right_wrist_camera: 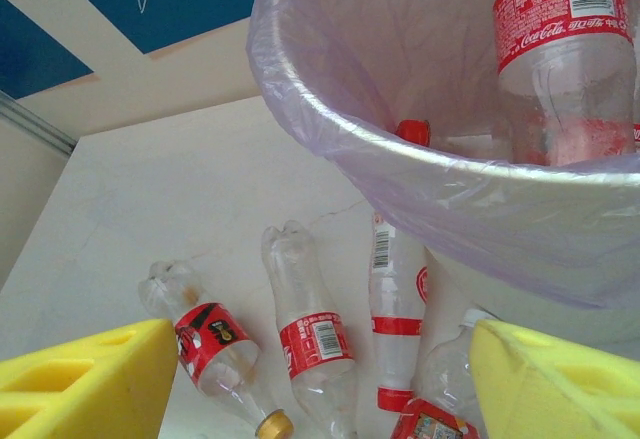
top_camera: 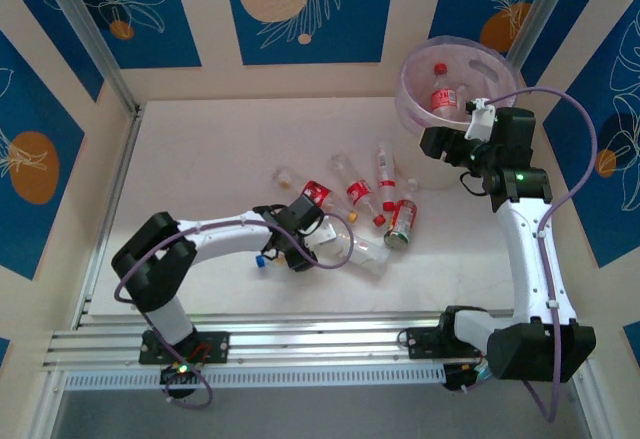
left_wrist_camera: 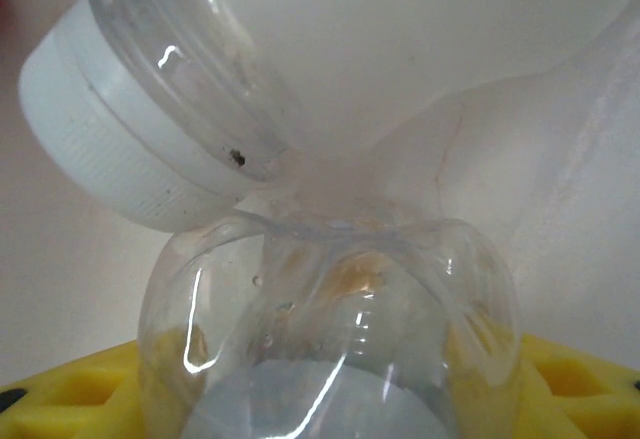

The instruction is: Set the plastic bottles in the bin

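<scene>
Mostly, the plastic bottles (top_camera: 358,191) are clear, red-labelled.

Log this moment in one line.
left gripper: closing on clear bottle | right gripper: open, near bin | in bin: red-labelled bottle | table: loose bottles

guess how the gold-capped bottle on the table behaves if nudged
The gold-capped bottle looks empty, so probably light. It lies on its side on the smooth table, so it may roll. Its thin clear walls would likely crumple if squeezed.

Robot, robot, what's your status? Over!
Left gripper closing on clear plastic bottle. Right gripper open beside round pinkish translucent bin. White-capped bottle crowds the grip.
</scene>
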Robot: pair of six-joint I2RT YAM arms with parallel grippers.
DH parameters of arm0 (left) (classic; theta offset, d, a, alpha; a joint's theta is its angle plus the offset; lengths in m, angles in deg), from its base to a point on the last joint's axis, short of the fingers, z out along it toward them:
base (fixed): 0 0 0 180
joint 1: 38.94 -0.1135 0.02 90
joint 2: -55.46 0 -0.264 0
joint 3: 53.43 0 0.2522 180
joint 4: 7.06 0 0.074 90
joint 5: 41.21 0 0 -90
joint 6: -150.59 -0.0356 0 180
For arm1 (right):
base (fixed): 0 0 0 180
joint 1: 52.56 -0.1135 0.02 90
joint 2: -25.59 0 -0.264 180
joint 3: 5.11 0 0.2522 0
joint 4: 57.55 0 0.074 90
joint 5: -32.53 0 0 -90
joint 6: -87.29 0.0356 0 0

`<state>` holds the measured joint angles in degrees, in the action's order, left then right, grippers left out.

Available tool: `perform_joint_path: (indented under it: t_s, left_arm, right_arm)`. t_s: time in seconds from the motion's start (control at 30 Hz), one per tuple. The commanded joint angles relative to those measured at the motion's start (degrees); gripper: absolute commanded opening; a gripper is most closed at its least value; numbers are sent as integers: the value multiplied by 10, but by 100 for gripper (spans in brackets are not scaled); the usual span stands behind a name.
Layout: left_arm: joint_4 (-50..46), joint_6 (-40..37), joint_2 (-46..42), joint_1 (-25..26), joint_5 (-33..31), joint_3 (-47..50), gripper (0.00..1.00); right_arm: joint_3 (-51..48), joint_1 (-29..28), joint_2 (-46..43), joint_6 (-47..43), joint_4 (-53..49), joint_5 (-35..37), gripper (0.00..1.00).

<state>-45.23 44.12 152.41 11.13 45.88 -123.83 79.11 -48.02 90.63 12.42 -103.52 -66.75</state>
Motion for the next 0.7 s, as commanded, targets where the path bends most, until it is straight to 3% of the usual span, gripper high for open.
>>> perform_joint_path:
  t_s: [0.0,0.1,0.4,0.67]
  left_arm:
    - [-13,11,10,-1,-23,-10,52]
    - [-14,20,7,-2,-33,-11,43]
    - [-32,80,-65,-31,-63,-25,37]
    - [-74,220,-132,-93,-23,-76,32]
  right_arm:
    - [-7,3,-13,6,2,-13,77]
    - [-9,3,-14,7,3,-14,77]
    - [-5,-1,-21,23,5,-55,77]
    - [-8,-82,-31,27,35,-119,77]
